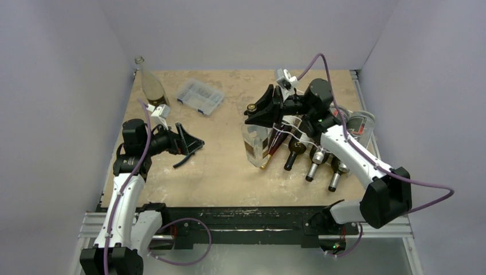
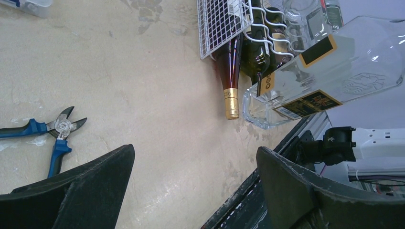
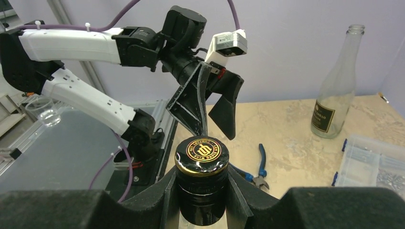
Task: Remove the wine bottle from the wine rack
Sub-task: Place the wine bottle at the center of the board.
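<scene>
My right gripper [image 1: 259,110] is shut on the black, gold-rimmed cap [image 3: 201,151] of a clear wine bottle [image 1: 255,146] with black and gold labels, which also shows in the left wrist view [image 2: 329,62]. The bottle hangs tilted, its base low by the left edge of the white wire wine rack [image 1: 302,129]. I cannot tell whether the base touches the table. Several dark bottles lie in the wine rack [image 2: 223,21], one with a gold foil neck [image 2: 231,98]. My left gripper [image 1: 192,143] is open and empty over bare table, left of the bottle.
Blue-handled pliers [image 2: 55,131] lie on the table near the left gripper. An empty clear bottle [image 1: 152,85] stands at the back left corner. A clear plastic compartment box [image 1: 200,96] sits beside it. Clear bottles lie in the right part of the rack.
</scene>
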